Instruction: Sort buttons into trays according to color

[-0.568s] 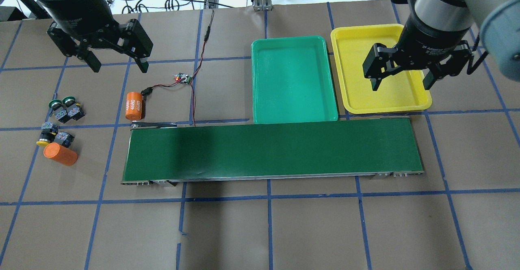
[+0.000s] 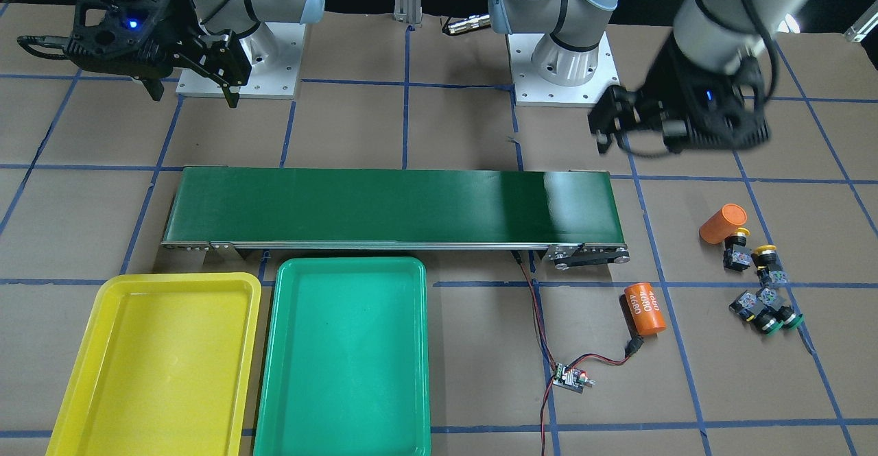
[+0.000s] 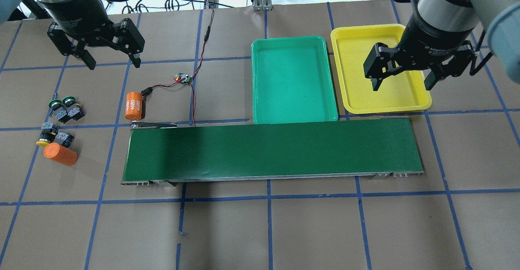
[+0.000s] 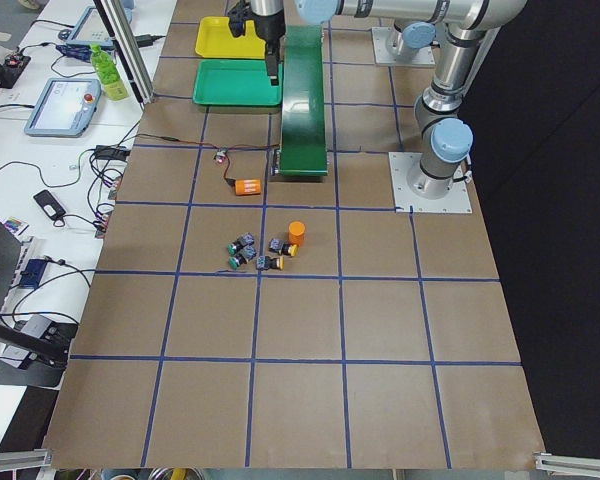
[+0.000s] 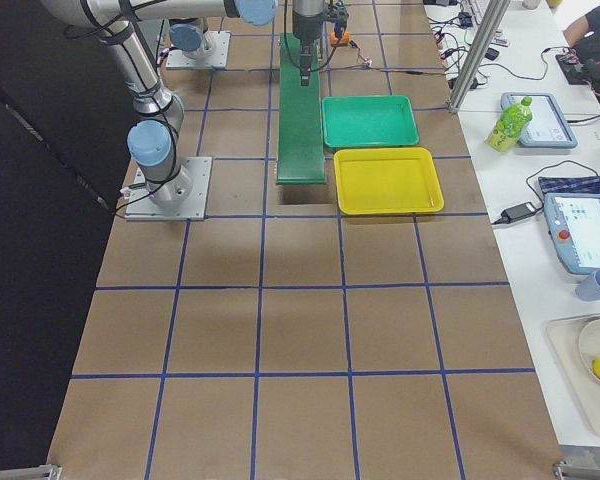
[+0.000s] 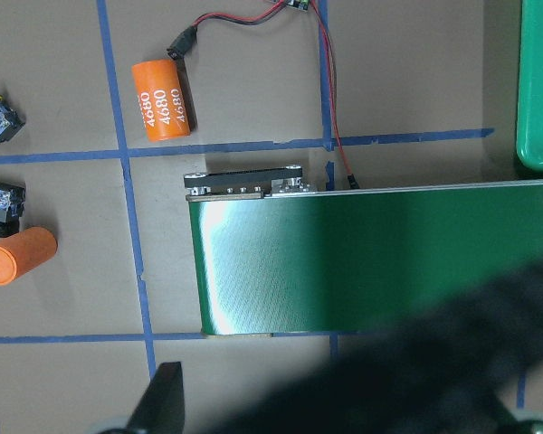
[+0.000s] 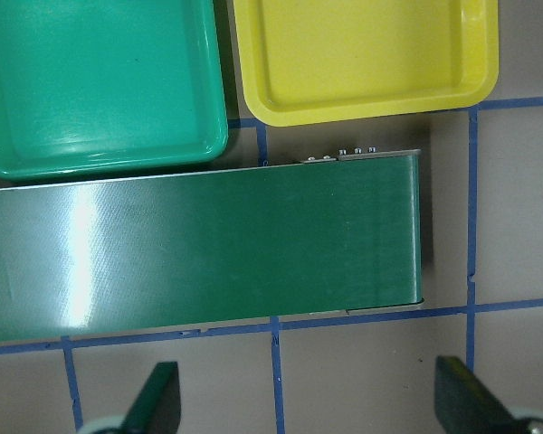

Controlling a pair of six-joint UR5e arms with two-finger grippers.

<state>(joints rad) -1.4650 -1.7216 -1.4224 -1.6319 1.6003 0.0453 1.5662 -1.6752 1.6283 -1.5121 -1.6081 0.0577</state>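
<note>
Left of the left gripper (image 3: pixel 112 61), jaws released and empty, four buttons (image 3: pixel 67 112) on the table (image 3: pixel 284 229), right gripper (image 3: pixel 402 84) spread wide too, belt (image 3: pixel 272 148) below, green tray (image 3: pixel 292 79) and yellow tray (image 3: pixel 406 108) beyond.

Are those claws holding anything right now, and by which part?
Nothing is held. The left gripper and right gripper are both open and empty; the buttons lie on the table.

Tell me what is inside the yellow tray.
Nothing: the yellow tray is bare. The right claw covers part of it from overhead, but the front view shows its floor empty.
</note>
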